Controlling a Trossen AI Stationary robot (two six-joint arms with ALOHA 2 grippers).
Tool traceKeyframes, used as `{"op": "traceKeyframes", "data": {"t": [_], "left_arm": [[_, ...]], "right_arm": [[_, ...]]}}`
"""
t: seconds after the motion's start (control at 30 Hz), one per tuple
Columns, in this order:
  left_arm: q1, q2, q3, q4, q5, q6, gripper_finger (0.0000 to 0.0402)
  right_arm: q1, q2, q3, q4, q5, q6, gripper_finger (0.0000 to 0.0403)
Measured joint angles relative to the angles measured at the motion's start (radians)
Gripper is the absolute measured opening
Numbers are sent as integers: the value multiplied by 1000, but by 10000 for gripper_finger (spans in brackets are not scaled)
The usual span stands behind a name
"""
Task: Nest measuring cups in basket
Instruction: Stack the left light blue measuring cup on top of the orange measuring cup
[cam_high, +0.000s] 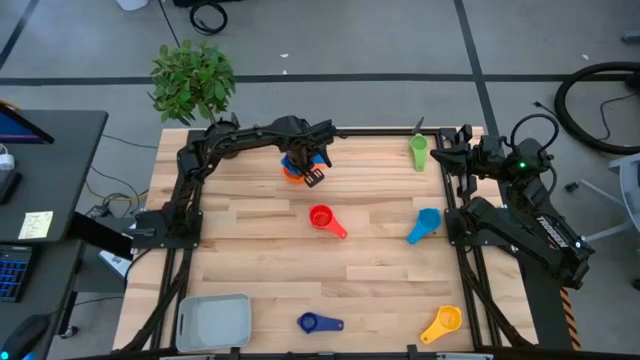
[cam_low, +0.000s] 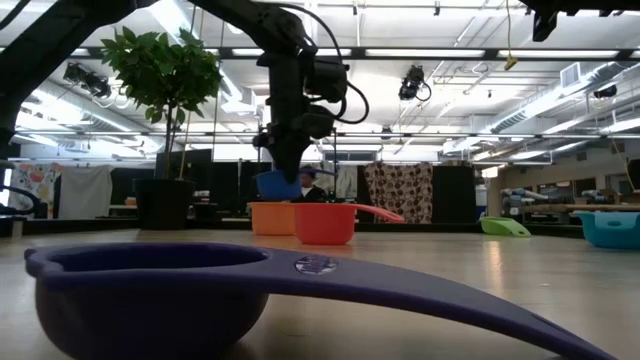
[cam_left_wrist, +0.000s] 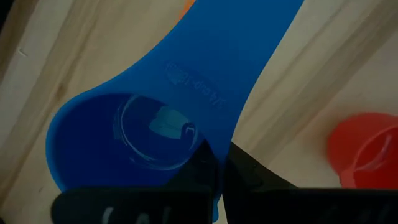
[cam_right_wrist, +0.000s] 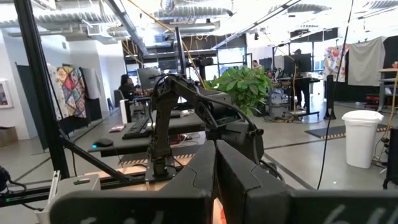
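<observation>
While the shallow light grey plastic basket (cam_high: 213, 322) at seven o'clock holds no cup, nesting has hardly begun. The left gripper (cam_high: 305, 165) grasps a blue plastic measuring cup (cam_left_wrist: 134, 134) over the orange plastic cup (cam_low: 271, 217) at twelve o'clock. The right gripper (cam_high: 452, 143) waits clenched, empty, at two o'clock.

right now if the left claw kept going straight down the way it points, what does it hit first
Most likely the orange cup. The left claw is shut on a blue cup and hangs right over the orange one, so the held cup would meet it before the table. The gap between them is hard to judge.

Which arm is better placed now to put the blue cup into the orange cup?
Left. The left gripper is shut on the blue cup, directly over the orange cup. The right gripper waits shut at the table's edge.
</observation>
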Motion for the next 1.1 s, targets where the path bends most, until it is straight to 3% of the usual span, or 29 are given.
{"op": "traceKeyframes", "data": {"t": [1.1], "left_arm": [[10, 34, -1, 15, 41, 4, 12]], "right_arm": [[0, 0, 0, 0, 1, -7, 20]]}}
